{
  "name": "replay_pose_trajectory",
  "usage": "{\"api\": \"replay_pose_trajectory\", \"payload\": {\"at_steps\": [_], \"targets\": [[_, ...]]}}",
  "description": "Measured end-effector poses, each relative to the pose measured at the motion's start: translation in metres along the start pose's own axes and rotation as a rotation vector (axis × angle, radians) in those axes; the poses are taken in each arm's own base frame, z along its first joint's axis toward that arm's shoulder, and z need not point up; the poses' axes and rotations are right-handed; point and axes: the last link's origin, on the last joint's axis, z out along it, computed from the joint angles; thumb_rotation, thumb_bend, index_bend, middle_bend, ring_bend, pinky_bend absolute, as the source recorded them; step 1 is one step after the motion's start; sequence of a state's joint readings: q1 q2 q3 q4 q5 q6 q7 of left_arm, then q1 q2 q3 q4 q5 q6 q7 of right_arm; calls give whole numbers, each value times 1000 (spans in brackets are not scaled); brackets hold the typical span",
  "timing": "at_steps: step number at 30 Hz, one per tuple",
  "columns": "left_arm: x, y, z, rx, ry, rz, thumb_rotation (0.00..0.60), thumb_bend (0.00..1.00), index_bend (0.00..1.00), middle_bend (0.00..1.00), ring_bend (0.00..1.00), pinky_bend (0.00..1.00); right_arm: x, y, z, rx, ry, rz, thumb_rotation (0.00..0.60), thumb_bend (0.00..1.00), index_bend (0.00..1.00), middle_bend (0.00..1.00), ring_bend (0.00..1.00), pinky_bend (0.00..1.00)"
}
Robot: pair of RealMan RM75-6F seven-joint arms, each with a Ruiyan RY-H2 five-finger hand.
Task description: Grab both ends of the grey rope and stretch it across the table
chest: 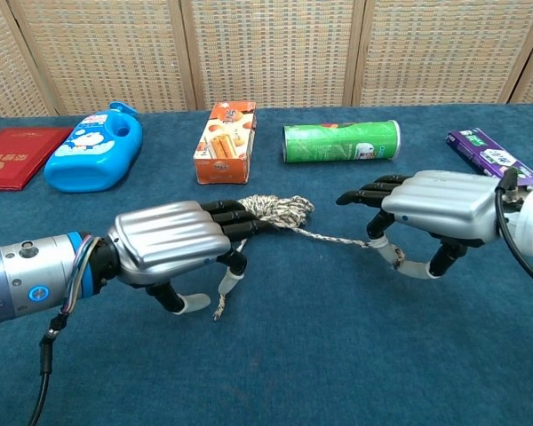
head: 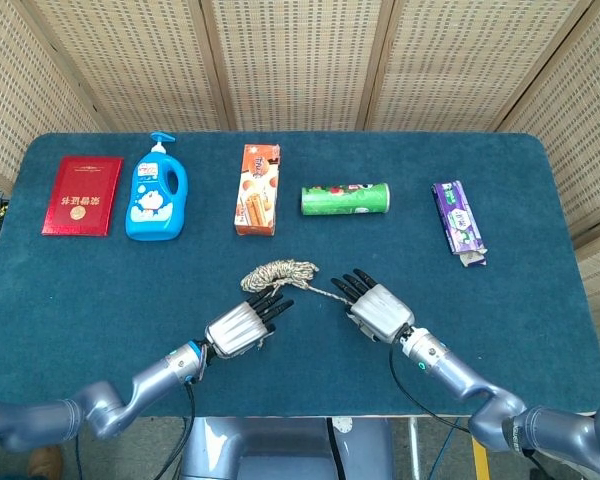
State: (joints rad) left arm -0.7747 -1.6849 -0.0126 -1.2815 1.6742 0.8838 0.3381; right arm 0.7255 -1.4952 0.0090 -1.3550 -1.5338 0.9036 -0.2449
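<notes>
Both arms reach forward over the blue cloth-covered table [head: 80,300], forearms low, hands palm-down near the front centre.

The left hand [chest: 173,240] has its ribbed silver back uppermost. Its dark fingers [chest: 235,222] extend forward and lie against the near side of the coil of the grey rope [chest: 280,211]. A loose strand of the rope hangs between the thumb and a finger beneath the palm, its end touching the cloth; the strand is not yet pinched there.

The right hand [chest: 440,209] is likewise palm-down, fingers slightly curled and pointing toward the coil. A single strand runs from the coil to this hand and passes under it, where thumb and finger close on it.

The rope is a speckled grey-white twisted cord, mostly bunched in a small coil between the two hands, just ahead of them in the head view [head: 280,270].

Along the far side, well apart from the hands: a red booklet [head: 82,195], a blue pump bottle [head: 157,195] lying flat, an orange snack box [head: 258,188], a green cylindrical can [head: 346,199] on its side, and a purple wrapped packet [head: 458,220].
</notes>
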Motion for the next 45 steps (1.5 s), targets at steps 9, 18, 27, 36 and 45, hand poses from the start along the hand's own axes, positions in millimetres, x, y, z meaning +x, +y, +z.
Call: {"api": "replay_pose_trajectory", "payload": {"at_steps": [9,18,27,36,45], "targets": [[-9,2,1,-7,9,-25,600,378,520,0,0,0,-2,2,-1,-6,-1,7,600,446,616,0,0,0],[-15,4,3,-9,7,-33,600,379,520,0,0,0,-4,2,-2,-6,-8,9,600,447,616,0,0,0],[-17,7,8,-13,13,-33,600,378,520,0,0,0,-6,2,-2,-4,-11,10,600,446,616,0,0,0],[-18,12,12,-21,6,-32,600,378,535,0,0,0,-9,3,-3,-3,-20,10,600,446,616,0,0,0],[-18,12,13,-16,7,-34,600,389,569,0,0,0,-9,4,-4,-4,-15,12,600,446,617,0,0,0]]}}
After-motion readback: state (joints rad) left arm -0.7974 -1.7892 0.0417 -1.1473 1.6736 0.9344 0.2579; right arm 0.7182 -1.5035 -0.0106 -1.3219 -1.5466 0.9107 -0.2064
